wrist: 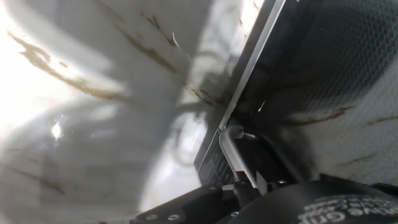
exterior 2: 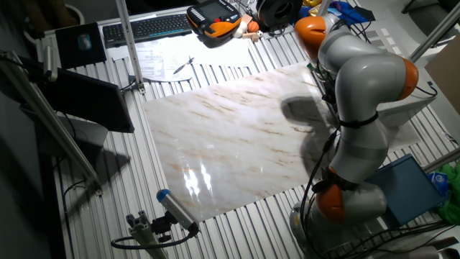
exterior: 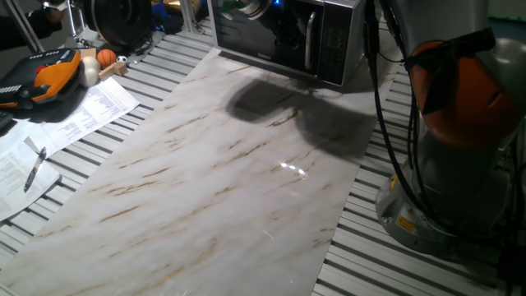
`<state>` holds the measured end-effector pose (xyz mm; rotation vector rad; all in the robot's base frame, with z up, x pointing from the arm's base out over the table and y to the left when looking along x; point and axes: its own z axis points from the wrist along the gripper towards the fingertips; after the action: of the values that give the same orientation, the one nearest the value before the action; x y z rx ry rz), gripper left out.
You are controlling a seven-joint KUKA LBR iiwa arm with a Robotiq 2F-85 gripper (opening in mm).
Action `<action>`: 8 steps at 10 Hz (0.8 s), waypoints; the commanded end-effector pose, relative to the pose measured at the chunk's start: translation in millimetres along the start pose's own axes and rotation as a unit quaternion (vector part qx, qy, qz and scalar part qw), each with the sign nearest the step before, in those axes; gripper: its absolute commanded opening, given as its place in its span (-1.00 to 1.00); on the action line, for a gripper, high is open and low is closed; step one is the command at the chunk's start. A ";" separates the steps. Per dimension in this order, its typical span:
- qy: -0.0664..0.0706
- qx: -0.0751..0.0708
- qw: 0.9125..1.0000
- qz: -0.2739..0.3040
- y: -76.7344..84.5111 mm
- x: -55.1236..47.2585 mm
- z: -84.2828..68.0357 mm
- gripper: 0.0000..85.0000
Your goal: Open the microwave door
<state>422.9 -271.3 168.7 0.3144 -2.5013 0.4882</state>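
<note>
The microwave (exterior: 316,37) stands at the table's far edge, its door (exterior: 267,29) apparently shut. The gripper (wrist: 249,186) sits beside the upright bar handle (wrist: 239,158); it's spread only partway. That rigid, slick handle is the place to hook.

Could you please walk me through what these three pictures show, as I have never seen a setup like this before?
This is one robot arm, grey with orange joints, at a table with a marble-patterned board. Two pictures come from fixed cameras on different sides; the third looks along the arm's pincer. At the board's far end stands a silver microwave; its dark glass door has a vertical bar handle. In the hand view the pincer is right at that handle, though I cannot tell whether it grips it. Papers, a pen and an orange controller lie aside.
</note>
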 end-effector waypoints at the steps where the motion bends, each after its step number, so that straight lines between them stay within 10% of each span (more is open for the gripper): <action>1: 0.001 0.000 1.000 -0.003 -0.6 0.3 -0.5 -0.60; 8: -0.027 -0.006 0.999 -0.017 0.2 1.4 -12.1 -0.60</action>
<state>427.6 -266.6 179.1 0.3689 -2.5447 0.4566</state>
